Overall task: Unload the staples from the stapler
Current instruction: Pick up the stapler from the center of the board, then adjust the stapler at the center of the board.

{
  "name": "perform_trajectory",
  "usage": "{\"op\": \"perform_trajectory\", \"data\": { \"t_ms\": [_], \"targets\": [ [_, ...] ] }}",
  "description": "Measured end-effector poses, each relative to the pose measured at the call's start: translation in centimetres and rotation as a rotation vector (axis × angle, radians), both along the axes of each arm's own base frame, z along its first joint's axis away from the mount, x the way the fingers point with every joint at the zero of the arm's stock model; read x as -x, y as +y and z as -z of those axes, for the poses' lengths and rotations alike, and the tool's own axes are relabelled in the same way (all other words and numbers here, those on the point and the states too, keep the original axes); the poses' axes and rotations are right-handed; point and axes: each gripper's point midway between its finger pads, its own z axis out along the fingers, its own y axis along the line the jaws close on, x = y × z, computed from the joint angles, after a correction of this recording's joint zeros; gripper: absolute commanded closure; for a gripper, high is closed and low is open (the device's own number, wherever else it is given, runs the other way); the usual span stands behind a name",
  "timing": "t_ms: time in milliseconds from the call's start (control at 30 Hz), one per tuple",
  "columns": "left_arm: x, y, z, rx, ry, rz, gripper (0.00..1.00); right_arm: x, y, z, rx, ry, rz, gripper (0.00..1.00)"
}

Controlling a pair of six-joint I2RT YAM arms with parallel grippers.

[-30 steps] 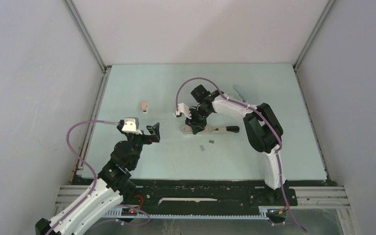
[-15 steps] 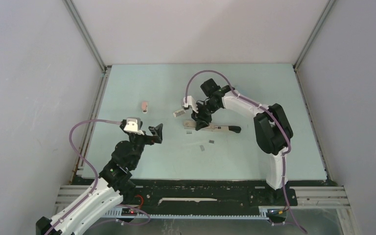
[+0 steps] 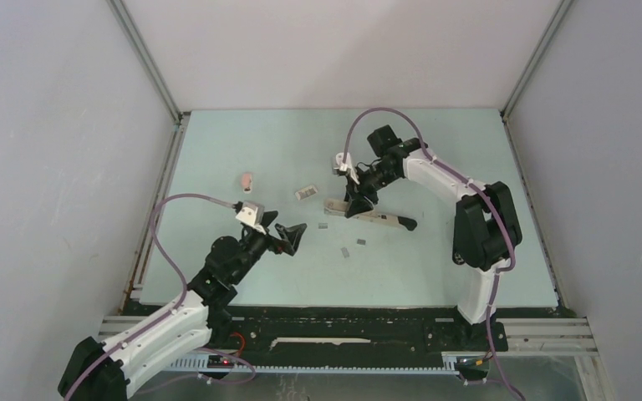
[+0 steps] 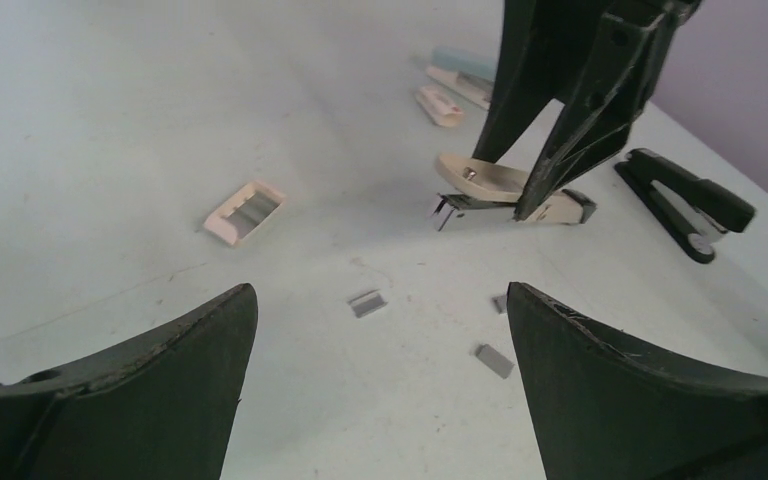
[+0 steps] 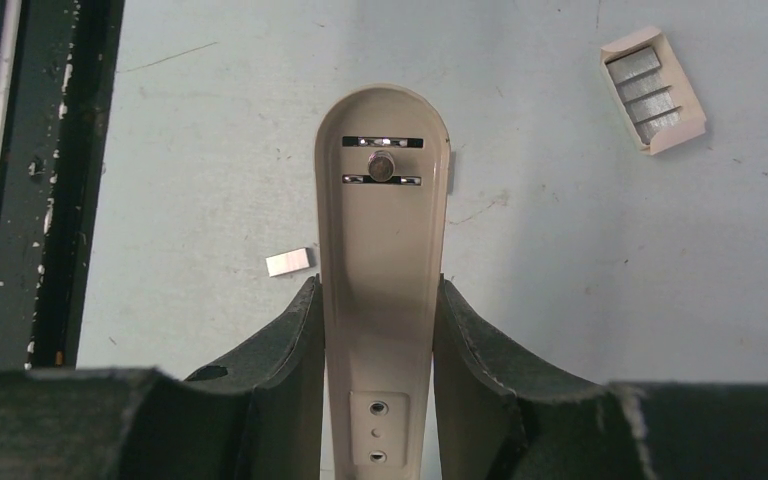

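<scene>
Left wrist view has the short silvery-grey staple strips (image 4: 494, 360) lying loose on the pale green tabletop (image 4: 110, 120) straight ahead of the wide-open, empty left gripper (image 4: 379, 290), the nearer one, while the right gripper (image 4: 505, 188) clamps the cream plastic stapler (image 4: 475, 177) by its sides just beyond.

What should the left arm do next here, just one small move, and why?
Probably ease the left gripper forward toward the end of the cream stapler that faces it. Its jaws are wide open and empty, the right gripper is clamped on that stapler, and thin metal bits seem to stick out at that end. Some staple strips lie loose on the table.
</scene>
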Motion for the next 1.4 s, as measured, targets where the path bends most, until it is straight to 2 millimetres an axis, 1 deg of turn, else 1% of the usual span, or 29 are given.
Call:
{"op": "perform_trajectory", "data": {
  "t_ms": [200, 433, 567, 667, 800, 900, 1067, 1200, 1300, 1400],
  "targets": [
    [0.5, -1.9, -1.3, 0.035, -0.049, 0.104, 0.0, 0.7, -0.8, -0.2, -0.027, 0.03, -0.016, 1.0],
    [1.0, -3.6, -0.9, 0.028, -0.054, 0.201, 0.0, 1.7, -1.2, 0.3, -0.023, 0.058, -0.034, 1.0],
    [1.1, -4.5, -0.9, 0.002, -0.094, 0.257, 0.0, 1.9, -1.4, 0.4, -0.02, 0.062, -0.042, 1.0],
    [1.2, -5.1, -0.3, -0.048, -0.118, 0.3, 0.0, 2.2, -1.5, 0.5, -0.014, 0.068, -0.05, 1.0],
    [1.0, -6.3, 1.4, -0.154, -0.131, 0.378, 0.01, 2.5, -1.7, 0.6, -0.007, 0.071, -0.061, 1.0],
    [0.6, -7.3, 1.9, -0.209, -0.146, 0.431, 0.05, 2.8, -1.7, 0.6, -0.005, 0.07, -0.073, 1.0],
    [-0.2, -9.2, 2.0, -0.252, -0.172, 0.512, 0.13, 3.4, -1.4, 0.9, 0.012, 0.062, -0.098, 1.0],
    [-0.6, -10.6, 2.0, -0.261, -0.18, 0.574, 0.22, 4.0, -1.1, 1.6, 0.033, 0.055, -0.121, 1.0],
    [-0.5, -11.4, 2.1, -0.26, -0.182, 0.621, 0.27, 4.3, -1.0, 1.9, 0.048, 0.05, -0.13, 1.0],
    [-0.1, -12.1, 2.4, -0.257, -0.177, 0.674, 0.29, 4.4, -0.9, 2.1, 0.058, 0.044, -0.134, 1.0]
  ]
}}
